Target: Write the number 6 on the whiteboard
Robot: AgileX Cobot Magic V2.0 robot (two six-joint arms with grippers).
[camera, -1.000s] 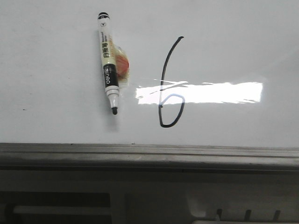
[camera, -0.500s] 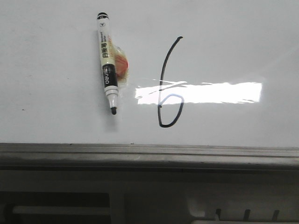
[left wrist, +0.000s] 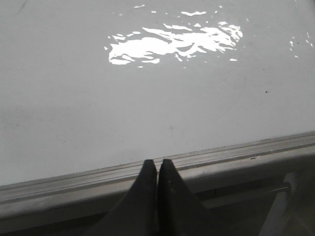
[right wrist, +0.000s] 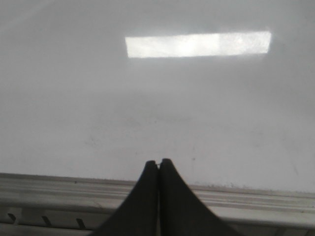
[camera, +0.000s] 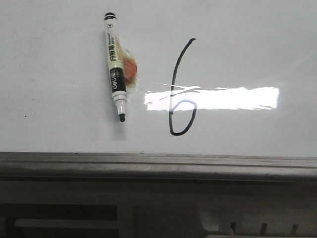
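The number 6 (camera: 174,89) is drawn in thin black line on the whiteboard (camera: 247,49), its loop low near the light glare. A marker pen (camera: 115,69) lies flat on the board left of the 6, black tip toward the front edge, with a small orange piece beside it. My left gripper (left wrist: 157,163) is shut and empty over the board's grey front frame (left wrist: 236,155). My right gripper (right wrist: 158,162) is shut and empty at the frame (right wrist: 246,199) too. Neither gripper shows in the front view. The 6 and the pen do not show in the wrist views.
The grey metal frame (camera: 158,166) runs along the board's front edge, with a pale tray or ledge (camera: 163,213) below it. A bright rectangular glare (camera: 223,98) lies on the board right of the 6.
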